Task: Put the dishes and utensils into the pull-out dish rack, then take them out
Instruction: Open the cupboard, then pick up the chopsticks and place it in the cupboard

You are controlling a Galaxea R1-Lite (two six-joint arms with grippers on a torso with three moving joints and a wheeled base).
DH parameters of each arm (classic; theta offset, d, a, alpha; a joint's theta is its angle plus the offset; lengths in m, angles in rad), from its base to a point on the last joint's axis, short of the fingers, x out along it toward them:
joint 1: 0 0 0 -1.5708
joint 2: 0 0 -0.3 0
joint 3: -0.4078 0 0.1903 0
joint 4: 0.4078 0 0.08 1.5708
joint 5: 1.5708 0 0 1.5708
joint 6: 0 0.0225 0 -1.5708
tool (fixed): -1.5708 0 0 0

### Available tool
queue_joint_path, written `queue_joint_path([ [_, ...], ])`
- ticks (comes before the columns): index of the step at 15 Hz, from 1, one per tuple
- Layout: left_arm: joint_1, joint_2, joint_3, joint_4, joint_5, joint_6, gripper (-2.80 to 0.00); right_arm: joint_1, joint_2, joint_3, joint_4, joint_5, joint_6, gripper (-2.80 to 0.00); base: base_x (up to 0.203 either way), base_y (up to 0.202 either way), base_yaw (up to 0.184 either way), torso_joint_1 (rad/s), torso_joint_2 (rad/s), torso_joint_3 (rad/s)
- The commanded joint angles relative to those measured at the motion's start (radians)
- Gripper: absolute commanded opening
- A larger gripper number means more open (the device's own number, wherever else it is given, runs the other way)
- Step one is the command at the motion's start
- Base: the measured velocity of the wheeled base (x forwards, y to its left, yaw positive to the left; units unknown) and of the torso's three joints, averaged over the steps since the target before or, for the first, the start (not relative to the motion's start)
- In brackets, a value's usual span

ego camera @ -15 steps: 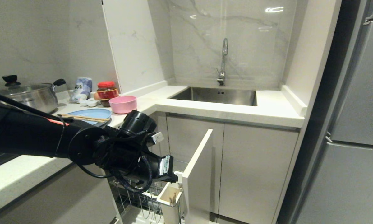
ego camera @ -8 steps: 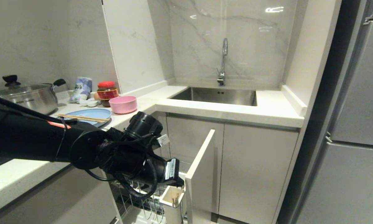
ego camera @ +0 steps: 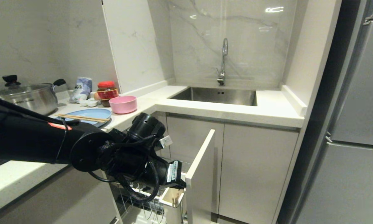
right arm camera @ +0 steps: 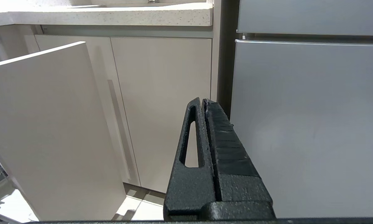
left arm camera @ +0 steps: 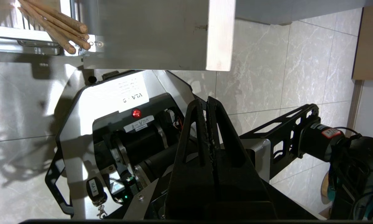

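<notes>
The pull-out dish rack (ego camera: 149,202) stands open under the counter, its white front panel (ego camera: 202,168) swung out and its white utensil cup (ego camera: 171,199) beside the panel. On the counter lie the light-blue plate (ego camera: 91,112) with the chopsticks (ego camera: 84,118) across it, and the pink bowl (ego camera: 123,104). The fork is out of view. My left arm (ego camera: 121,155) reaches over the rack. Its gripper (left arm camera: 204,102) is shut and empty, just inside the panel (left arm camera: 161,34), pointing down at the floor. My right gripper (right arm camera: 203,101) is shut and empty, facing the cabinet doors.
A steel pot (ego camera: 28,96), a red-lidded jar (ego camera: 107,90), a bag and small white spoons stand behind the plate. Sink (ego camera: 217,95) and tap sit at the back, a grey fridge (ego camera: 357,124) to the right. Several thick wooden sticks (left arm camera: 56,25) stand in the cup. My base (left arm camera: 112,133) is below.
My left arm has shifted right and slightly down. The rack's front panel and utensil cup have come a little further out with it. The right arm has not moved.
</notes>
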Motion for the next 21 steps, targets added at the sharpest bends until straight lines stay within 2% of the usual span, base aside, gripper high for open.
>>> queue_joint_path([
  [1, 0.0, -0.048, 0.0, 0.002, 0.0, -0.001, -2.8, 0.0, -0.001, 0.026, -0.001, 0.0, 0.0, -2.8, 0.0, 0.0, 0.0, 0.0, 0.0, 0.0],
  [8, 0.011, -0.434, -0.029, -0.001, 0.024, 0.006, -2.8, 0.0, -0.001, 0.026, -0.001, 0.0, 0.0, -2.8, 0.0, 0.0, 0.0, 0.0, 0.0, 0.0],
  [10, 0.035, -0.577, -0.048, 0.001, 0.046, 0.046, -2.8, 0.0, -0.001, 0.026, -0.001, 0.0, 0.0, -2.8, 0.0, 0.0, 0.0, 0.0, 0.0, 0.0],
  [12, 0.111, -0.707, -0.074, 0.006, 0.065, 0.149, -2.8, 0.0, -0.001, 0.026, -0.001, 0.0, 0.0, -2.8, 0.0, 0.0, 0.0, 0.0, 0.0, 0.0],
  [16, 0.404, -0.917, -0.13, 0.011, 0.09, 0.413, -2.8, 0.0, -0.001, 0.026, -0.001, 0.0, 0.001, -2.8, 0.0, 0.0, 0.0, 0.0, 0.0, 0.0],
  [19, 0.487, -1.148, -0.096, 0.078, 0.1, 0.6, -2.8, 0.0, -0.001, 0.026, -0.001, 0.0, 0.0, -2.8, 0.0, 0.0, 0.0, 0.0, 0.0, 0.0],
  [21, 0.508, -1.328, 0.024, 0.127, 0.117, 0.652, -2.8, 0.0, -0.001, 0.026, -0.001, 0.0, 0.0, -2.8, 0.0, 0.0, 0.0, 0.0, 0.0, 0.0],
])
